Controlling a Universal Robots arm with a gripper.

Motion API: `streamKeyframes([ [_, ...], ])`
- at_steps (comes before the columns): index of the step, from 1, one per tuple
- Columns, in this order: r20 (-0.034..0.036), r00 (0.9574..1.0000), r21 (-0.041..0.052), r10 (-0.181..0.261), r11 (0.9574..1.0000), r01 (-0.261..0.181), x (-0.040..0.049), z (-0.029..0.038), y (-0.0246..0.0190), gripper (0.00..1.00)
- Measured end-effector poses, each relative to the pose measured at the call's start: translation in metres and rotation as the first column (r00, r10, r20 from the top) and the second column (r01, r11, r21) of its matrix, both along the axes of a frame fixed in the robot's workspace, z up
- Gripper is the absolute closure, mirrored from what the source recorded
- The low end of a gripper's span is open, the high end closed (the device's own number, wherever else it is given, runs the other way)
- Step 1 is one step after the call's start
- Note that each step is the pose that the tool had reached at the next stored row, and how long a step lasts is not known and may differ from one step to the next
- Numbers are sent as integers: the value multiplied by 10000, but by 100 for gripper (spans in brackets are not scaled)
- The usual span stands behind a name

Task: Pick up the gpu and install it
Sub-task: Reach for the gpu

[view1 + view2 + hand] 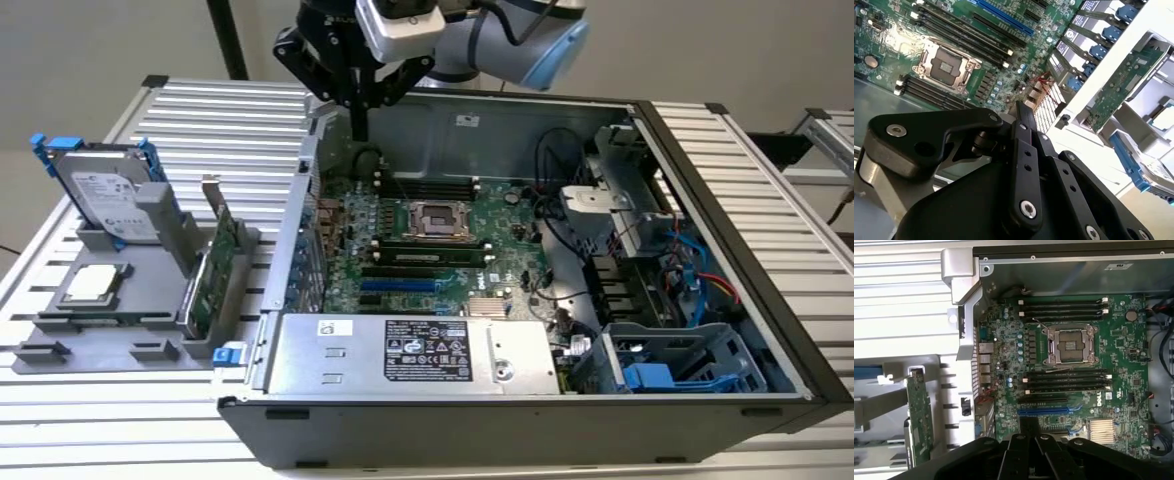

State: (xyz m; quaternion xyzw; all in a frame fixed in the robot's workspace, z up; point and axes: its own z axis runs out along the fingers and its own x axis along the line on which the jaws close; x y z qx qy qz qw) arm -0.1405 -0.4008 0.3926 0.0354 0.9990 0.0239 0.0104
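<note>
In the exterior view the black fingers (358, 125) hang pressed together, gripping nothing, over a corner of the open black computer case (747, 300); the arm above them is cut off. The gpu (214, 262), a thin green circuit-board card with a silver end bracket, stands on edge in a grey slotted holder (134, 350) on the ribbed metal desk (200, 120). It is well apart from the fingers, beyond the case wall, toward the exterior view's left.

In the second wrist view the fingers' (1023, 130) own linkage hides part of the green motherboard (1004, 45), and the holder partly covers the gpu (1119, 90).

In the first wrist view the gpu (919, 415) shows edge-on, and a long blue slot (1046, 411) lies just beyond the fingers (1029, 427).
</note>
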Motion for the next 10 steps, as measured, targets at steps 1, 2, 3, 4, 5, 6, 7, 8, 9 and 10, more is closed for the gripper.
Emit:
streamKeyframes([
  [1,-1,10000,-1,1,10000,-1,-10,0,-2,100],
  [2,-1,10000,-1,1,10000,-1,-20,1,-3,100],
  [3,-1,10000,-1,1,10000,-1,-30,0,-4,100],
  [4,-1,10000,-1,1,10000,-1,-40,0,-6,100],
  [5,0,10000,0,0,10000,0,-51,0,-7,100],
  [6,0,10000,0,1,10000,-1,-61,0,-9,100],
  [7,-1,10000,0,0,10000,0,-72,0,-10,100],
  [8,-1,10000,0,1,10000,-1,-82,0,-11,100],
  [9,-1,10000,-1,0,10000,0,-93,0,-13,100],
  [10,-1,10000,0,0,10000,0,-104,0,-15,100],
])
